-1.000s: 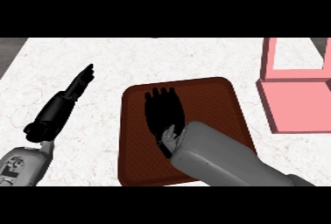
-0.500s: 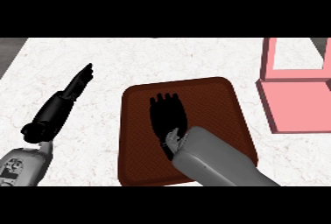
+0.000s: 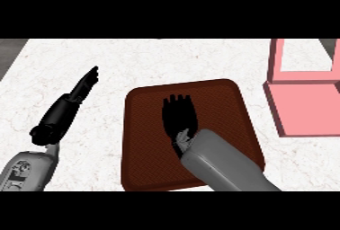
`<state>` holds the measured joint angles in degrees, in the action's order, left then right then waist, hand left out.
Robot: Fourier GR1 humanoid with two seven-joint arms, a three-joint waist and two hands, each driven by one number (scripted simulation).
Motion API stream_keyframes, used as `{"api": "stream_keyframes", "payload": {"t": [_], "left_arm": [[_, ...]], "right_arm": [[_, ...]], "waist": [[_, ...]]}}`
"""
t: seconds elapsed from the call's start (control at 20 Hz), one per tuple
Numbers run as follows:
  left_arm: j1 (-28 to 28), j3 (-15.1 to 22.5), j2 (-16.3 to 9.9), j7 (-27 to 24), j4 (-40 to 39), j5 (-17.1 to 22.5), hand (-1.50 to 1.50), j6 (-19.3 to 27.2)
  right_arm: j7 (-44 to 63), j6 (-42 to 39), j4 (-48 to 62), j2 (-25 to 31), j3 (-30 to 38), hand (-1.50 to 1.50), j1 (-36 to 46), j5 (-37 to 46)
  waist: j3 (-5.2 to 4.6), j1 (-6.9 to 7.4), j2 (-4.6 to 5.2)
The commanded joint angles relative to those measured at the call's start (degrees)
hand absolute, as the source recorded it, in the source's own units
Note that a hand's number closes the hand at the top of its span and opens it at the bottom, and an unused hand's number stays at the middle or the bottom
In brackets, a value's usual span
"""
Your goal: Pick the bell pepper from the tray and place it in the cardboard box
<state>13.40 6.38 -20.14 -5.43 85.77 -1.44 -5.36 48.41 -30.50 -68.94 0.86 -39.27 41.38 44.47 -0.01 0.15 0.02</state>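
**Right hand over the tray, pepper unseen**

While the left hand [image 3: 66, 109] rests on the white surface [image 3: 172, 63], fingers straight and holding nothing, the right hand [image 3: 176, 117] lies over the brown tray [image 3: 229, 103], fingers extended flat. No bell pepper shows; possibly hidden beneath them. Well right of these fingers stands the pink box [image 3: 306, 103].

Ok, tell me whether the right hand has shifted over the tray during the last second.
Yes, slightly. The right hand has slid a little toward the view's right and lower edge across the brown tray, its fingers staying straight and flat over it.
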Motion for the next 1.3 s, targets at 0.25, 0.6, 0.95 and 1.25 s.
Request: {"api": "stream_keyframes", "payload": {"t": [0.25, 0.6, 0.95, 1.25], "left_arm": [[1.0, -1.9, 1.6, -2.2, -2.93, -2.23, 0.0, -2.24], [0.89, -3.29, 1.71, 0.49, -0.17, -2.2, 0.0, -3.54], [-2.08, -3.09, 2.16, 0.3, 0.76, -1.9, 0.0, -2.77], [-4.06, -4.91, 1.1, -0.31, 0.79, -1.43, 0.0, -2.54]], "right_arm": [[-9.33, 1.88, 7.13, -0.84, 1.23, 1.5, 2.42, 2.17], [-18.6, 8.34, 6.7, 0.65, -0.11, 1.5, 0.78, 11.41], [-44.0, 11.77, -14.21, 9.37, -16.33, 1.5, -13.84, 6.2], [-59.06, 19.04, -34.7, 24.68, -17.84, 1.5, -20.56, 3.34]], "waist": [[-0.01, 0.31, 0.16], [0.0, 0.12, 0.05], [0.25, -2.01, -0.82], [0.27, -4.29, -1.32]]}}
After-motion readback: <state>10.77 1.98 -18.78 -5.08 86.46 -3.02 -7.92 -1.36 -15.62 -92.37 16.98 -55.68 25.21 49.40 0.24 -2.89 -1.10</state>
